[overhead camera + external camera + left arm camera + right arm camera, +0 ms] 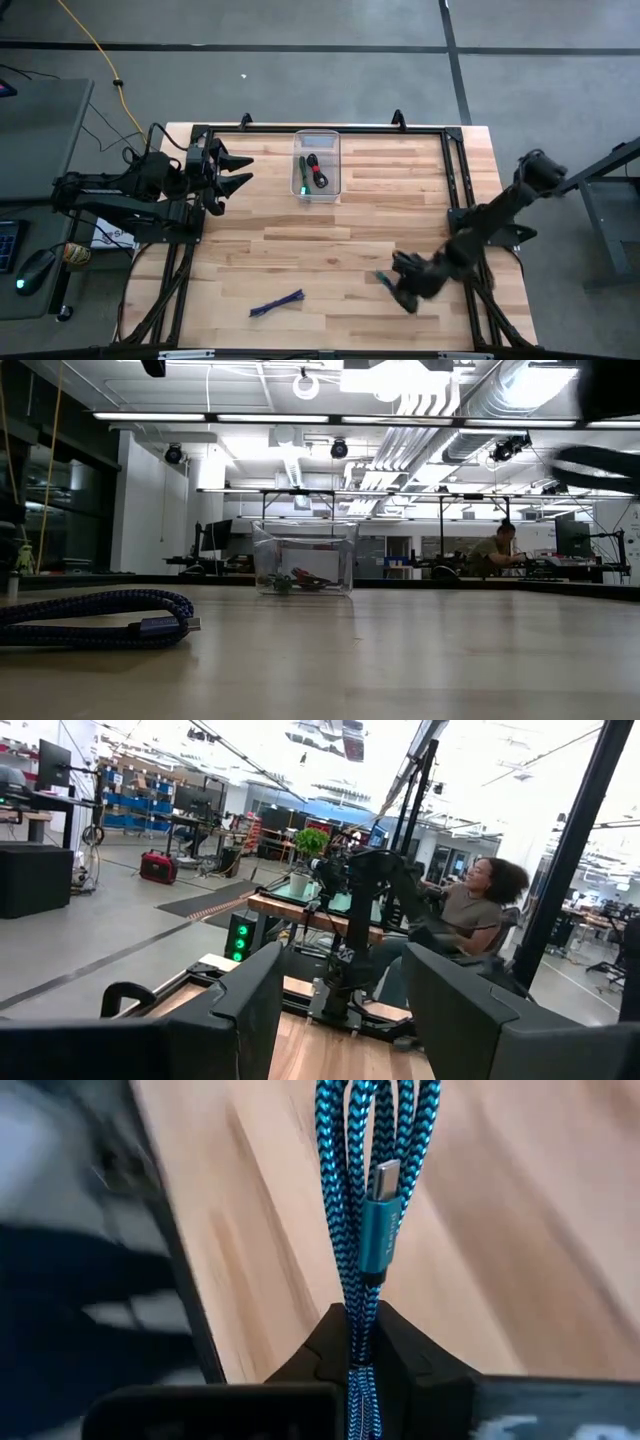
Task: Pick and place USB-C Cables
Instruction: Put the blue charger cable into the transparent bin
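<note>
I count four cables: teal in my right gripper, purple beside it, two binned.

Bright ceiling strip lights glare overhead; my wrist pictures blur at edges; table evenly lit, shadows faint.

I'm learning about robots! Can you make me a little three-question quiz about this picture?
1. True or false: the right pincer is shut on the teal cable.
2. Which cable lies alone on the table? A green, B purple, C red-and-black.
3. Fill in: the green cable sits in the clear ____.

Key: 1 true. 2 B, the purple cable. 3 box.
</note>
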